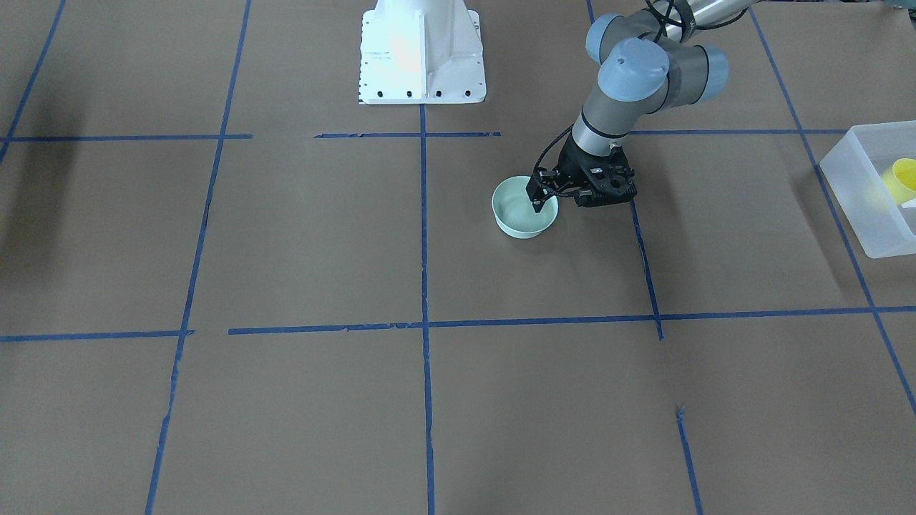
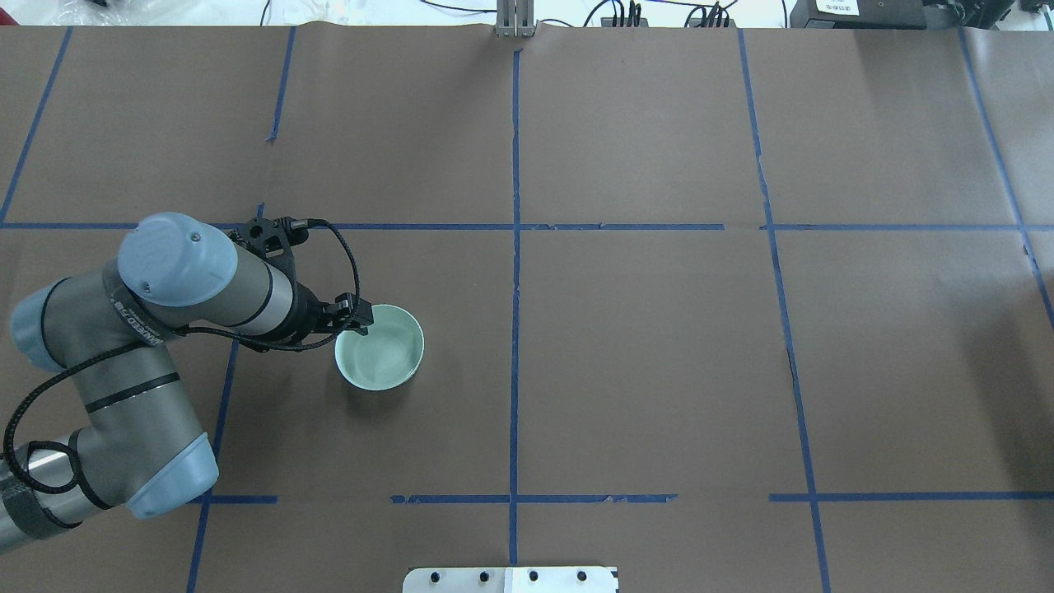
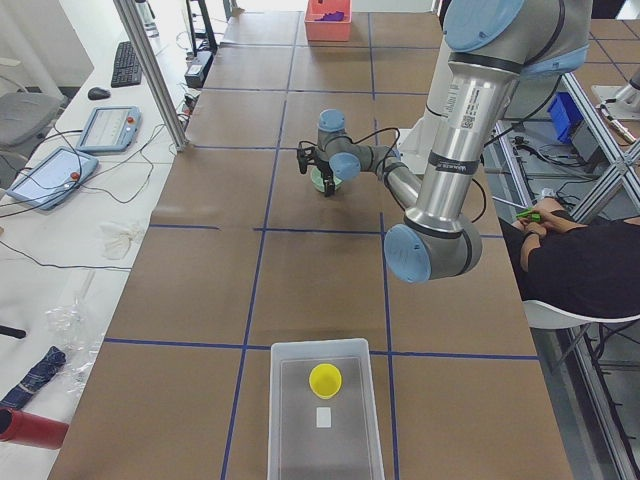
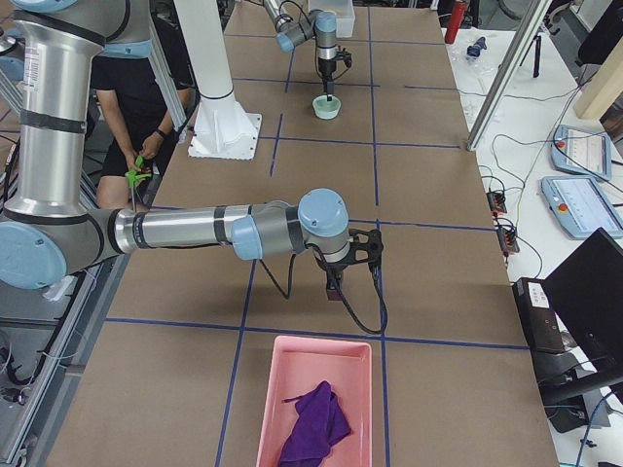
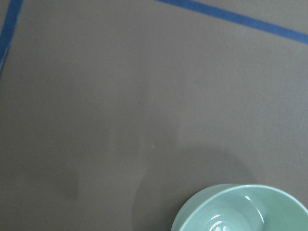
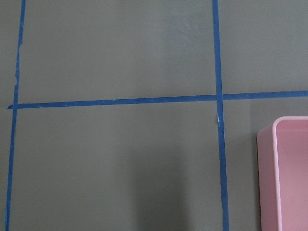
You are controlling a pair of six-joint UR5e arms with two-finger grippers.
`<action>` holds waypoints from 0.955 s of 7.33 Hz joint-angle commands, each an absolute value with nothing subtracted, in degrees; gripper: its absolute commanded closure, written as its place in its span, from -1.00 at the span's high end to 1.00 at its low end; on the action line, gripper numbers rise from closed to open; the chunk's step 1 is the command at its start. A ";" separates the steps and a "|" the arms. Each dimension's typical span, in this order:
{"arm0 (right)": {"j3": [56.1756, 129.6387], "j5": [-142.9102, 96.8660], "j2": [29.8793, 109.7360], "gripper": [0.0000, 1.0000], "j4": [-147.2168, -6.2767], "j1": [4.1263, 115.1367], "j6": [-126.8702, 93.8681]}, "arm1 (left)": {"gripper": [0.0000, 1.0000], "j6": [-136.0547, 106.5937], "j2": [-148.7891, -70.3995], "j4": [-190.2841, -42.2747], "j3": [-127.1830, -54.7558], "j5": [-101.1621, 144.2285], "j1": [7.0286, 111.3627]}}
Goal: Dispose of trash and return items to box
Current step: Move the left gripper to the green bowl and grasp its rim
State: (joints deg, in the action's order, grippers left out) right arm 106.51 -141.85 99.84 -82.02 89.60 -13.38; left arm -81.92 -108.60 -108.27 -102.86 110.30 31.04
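The pale mint-green bowl sits on the brown table, left of centre in the overhead view, and shows at the bottom right of the left wrist view. My left gripper straddles its rim, one finger inside the bowl, and is still wide open. The yellow cup lies inside the frosted-white box at the table's end on my left. My right gripper hangs over bare table next to the pink tray; I cannot tell whether it is open or shut.
A pink tray with a purple cloth stands at the table's end on my right; its rim shows in the right wrist view. A small white piece lies in the box. The white robot base stands at mid-table.
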 commanded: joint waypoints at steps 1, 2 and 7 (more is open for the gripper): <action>106.70 -142.12 99.84 1.00 -82.09 89.47 -13.71 | -0.10 -83.14 -109.42 -108.28 -101.52 110.21 29.53; 106.79 -142.12 99.84 1.00 -82.09 89.47 -13.71 | -0.53 -83.14 -109.42 -108.28 -101.43 110.21 29.44; 106.61 -141.07 99.75 1.00 -82.00 88.86 -13.27 | -1.00 -82.45 -108.46 -106.36 -109.40 111.18 33.19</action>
